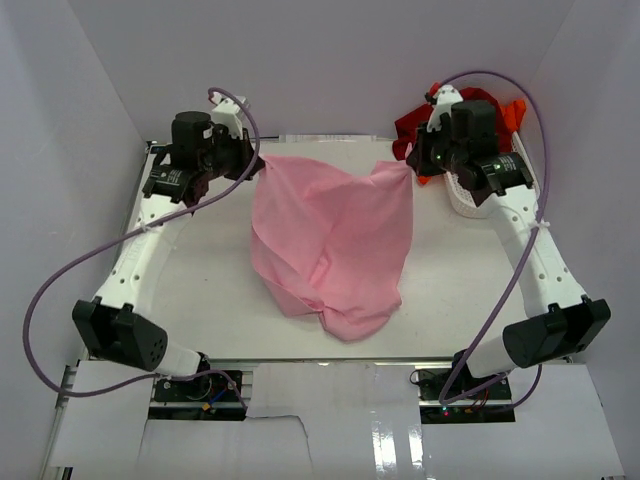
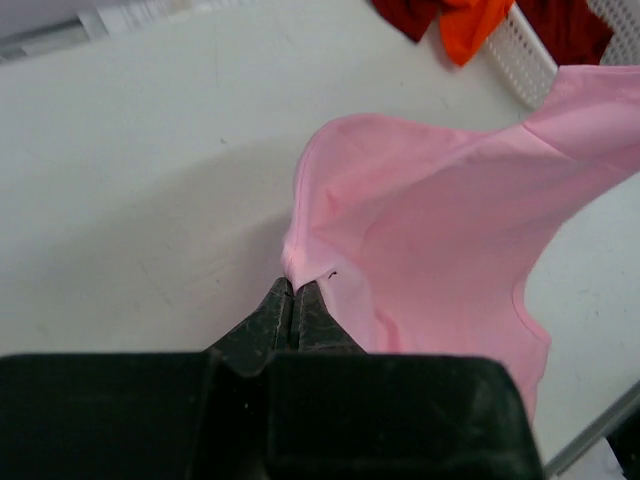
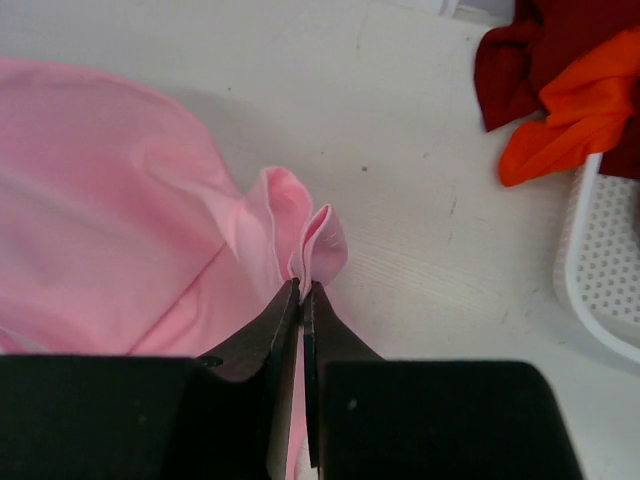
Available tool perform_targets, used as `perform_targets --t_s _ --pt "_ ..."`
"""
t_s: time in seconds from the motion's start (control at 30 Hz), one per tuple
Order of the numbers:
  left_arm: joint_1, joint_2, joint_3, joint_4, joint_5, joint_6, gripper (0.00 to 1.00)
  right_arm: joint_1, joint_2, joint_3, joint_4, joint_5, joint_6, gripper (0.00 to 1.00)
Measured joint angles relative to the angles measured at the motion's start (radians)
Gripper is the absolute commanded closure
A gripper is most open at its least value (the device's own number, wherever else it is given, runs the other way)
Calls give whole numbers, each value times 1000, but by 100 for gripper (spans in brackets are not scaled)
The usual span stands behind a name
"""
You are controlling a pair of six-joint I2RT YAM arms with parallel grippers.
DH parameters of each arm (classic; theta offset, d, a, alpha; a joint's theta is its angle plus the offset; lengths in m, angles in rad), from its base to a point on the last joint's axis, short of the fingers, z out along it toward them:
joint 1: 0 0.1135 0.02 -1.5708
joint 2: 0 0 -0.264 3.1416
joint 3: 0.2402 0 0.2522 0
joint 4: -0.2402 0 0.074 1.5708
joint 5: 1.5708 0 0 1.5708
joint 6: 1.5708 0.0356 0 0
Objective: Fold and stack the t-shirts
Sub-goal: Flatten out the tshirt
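Left gripper (image 2: pixel 293 292): jaws pinched together on the far-left corner of the pink shirt (image 1: pixel 330 245).
Right gripper (image 3: pixel 301 292): jaws clamped on a folded edge at the shirt's far-right corner.
Pink shirt: stretched between both grippers at the far side, draping toward the near middle of the worktop (image 1: pixel 200 265), its near end bunched.
Red shirt (image 1: pixel 408 128): far right, draped over the rim of the basket (image 1: pixel 468 205).
Orange shirt (image 1: pixel 516 112): touching the red shirt at the basket.
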Motion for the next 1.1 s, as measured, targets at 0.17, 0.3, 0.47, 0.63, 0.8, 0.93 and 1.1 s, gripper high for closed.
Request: perform_targets --t_s 0.17,0.3,0.47,0.63,0.8,0.93,1.1 --pt "0 -139 2 45 -106 27 100 0 -5 221 -66 120 -50 92" --pt "0 -135 12 75 -178 36 100 0 61 414 -91 172 -84 92" --pt "0 -71 -2 114 -256 -12 100 0 169 566 -95 178 -110 92" --pt "0 -74 -170 206 -312 -71 100 1 178 467 -4 242 -155 92" --pt "3 -94 -425 317 -419 -125 100 1 98 224 153 346 -210 92" --pt "13 -90 -480 373 -455 -164 100 2 86 187 230 369 -238 92" --pt "18 -14 -400 454 -459 -215 100 3 123 251 298 366 -269 92"
